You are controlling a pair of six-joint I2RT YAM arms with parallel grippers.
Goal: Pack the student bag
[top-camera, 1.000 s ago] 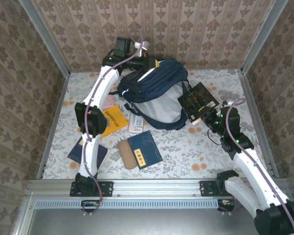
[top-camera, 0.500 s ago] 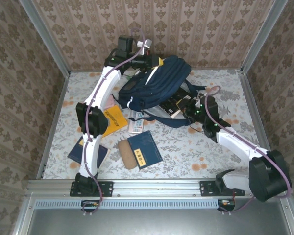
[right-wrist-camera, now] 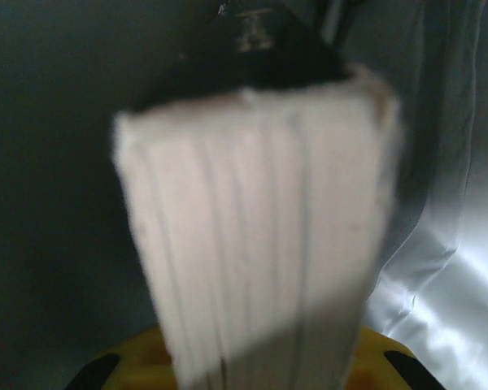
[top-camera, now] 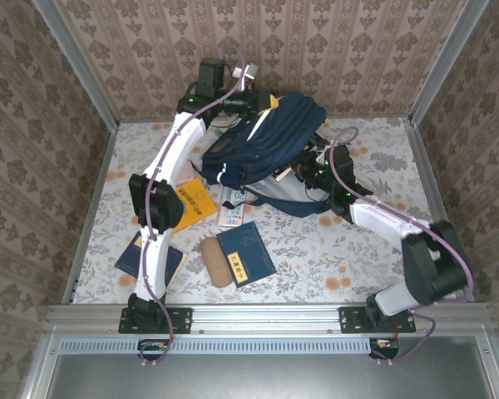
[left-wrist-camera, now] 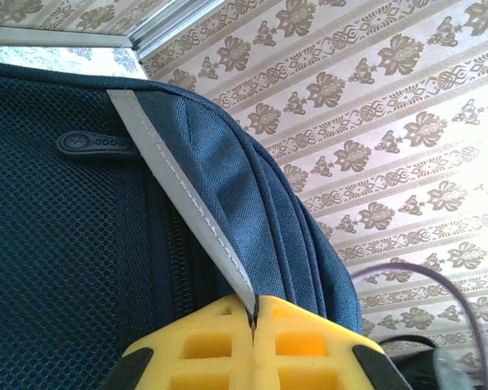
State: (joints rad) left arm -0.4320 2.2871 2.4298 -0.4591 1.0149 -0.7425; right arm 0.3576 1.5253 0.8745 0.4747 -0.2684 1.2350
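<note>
Your right gripper (top-camera: 306,169) has just carried its book (right-wrist-camera: 260,227) from out beside the student bag (top-camera: 266,137) into the bag's mouth. A second ago that book sat in the open air well to the bag's right; now only a pale sliver of it shows at the opening, ahead of the gripper. The gripper is pinching the book low down, with the page block standing up between the yellow fingers. Your left gripper (left-wrist-camera: 253,325) has stayed pressed together on the bag's grey strip (left-wrist-camera: 179,187), holding the top edge lifted against the far wall so the mouth gapes. By my reading the insertion is nearly done, with release the step to come. The bag is soft navy cloth, and the panel on the gripper's left is dark open mesh (left-wrist-camera: 57,244). The strip is smooth, flat and stitched. Inside, to the right of the book, the lining (right-wrist-camera: 447,268) is pale, glossy and creased. The book is a stiff block, its white page edges ribbed under a dark cover. Well short of both grippers, on the flowered table (top-camera: 333,258), lie a yellow book (top-camera: 193,202), a blue book (top-camera: 246,253) and a rounded tan pouch (top-camera: 218,262).
</note>
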